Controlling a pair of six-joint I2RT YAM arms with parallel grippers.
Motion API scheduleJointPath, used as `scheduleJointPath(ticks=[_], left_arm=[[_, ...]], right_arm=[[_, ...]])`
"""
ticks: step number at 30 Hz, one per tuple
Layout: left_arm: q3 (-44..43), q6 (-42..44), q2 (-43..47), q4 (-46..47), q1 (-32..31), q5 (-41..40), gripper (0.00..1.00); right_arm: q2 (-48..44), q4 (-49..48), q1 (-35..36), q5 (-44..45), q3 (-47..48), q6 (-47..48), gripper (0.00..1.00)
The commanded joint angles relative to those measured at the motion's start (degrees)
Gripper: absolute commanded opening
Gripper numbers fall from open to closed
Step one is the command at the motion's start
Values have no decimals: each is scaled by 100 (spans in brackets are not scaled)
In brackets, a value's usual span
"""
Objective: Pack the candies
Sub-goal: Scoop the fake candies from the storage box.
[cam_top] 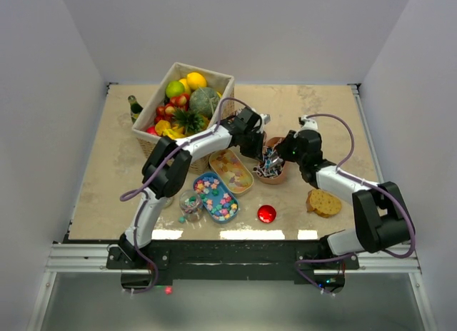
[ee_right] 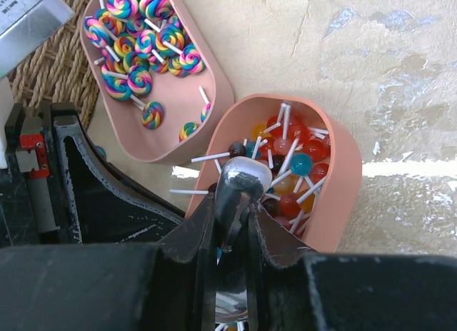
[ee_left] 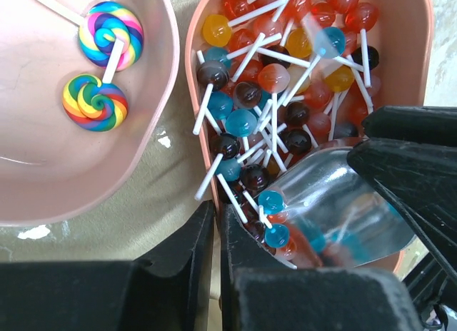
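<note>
My R pincer [ee_right: 232,220] clenched on clear scoop [ee_right: 243,177] among candy lollipops [ee_left: 271,78], L pincer [ee_left: 218,227] clamped on rim of orange tub [ee_right: 344,188].

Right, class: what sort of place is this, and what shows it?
Probably a robot test booth: bare white walls box in the table, and the left arm and right arm are bolted at its near edge.

Left arm [cam_top: 146,215], right arm [cam_top: 340,181]: white links, black joint housings. Purple-grey cable [cam_top: 151,178] loops beside each. Tool fingers [ee_right: 194,240] black, scuffed.
</note>
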State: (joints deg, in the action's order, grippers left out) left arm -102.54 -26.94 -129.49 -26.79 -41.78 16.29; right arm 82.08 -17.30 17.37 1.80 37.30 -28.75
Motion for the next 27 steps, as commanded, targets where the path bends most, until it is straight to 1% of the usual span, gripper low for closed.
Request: scheduleJointPath(ticks=[1,4,8,15,20,22,25,27], left_arm=[[-126,312,-42,-468,-58,-433,0],[-126,408,73,-564,-58,-600,0],[-187,531,170,-713,-50,-759,0],[-389,865,337,-1100,-67,-1277,0],[-495,1120,460,-1364,-85,-1629,0],[-486,1138,503,-1434,-85,-1936,0],[-495,1147,539,-1478,-94,-2165,0],[-521,1156,557,-1514,-85,-2244,0]], right_arm=[[256,1001,83,330,-170,327,0],[212,904,74,286,-205,300,0],[-8,510,83,303,-425,186,0],[-271,-168,83,285,-864,-165,0],[-482,-580,118,461,-1058,-368,0],[-579,-748,135,514,-1172,-429,0],[-562,-1222,214,672,-1330,-438,0],[-501,-1740,276,734,-1479,-403,0]])
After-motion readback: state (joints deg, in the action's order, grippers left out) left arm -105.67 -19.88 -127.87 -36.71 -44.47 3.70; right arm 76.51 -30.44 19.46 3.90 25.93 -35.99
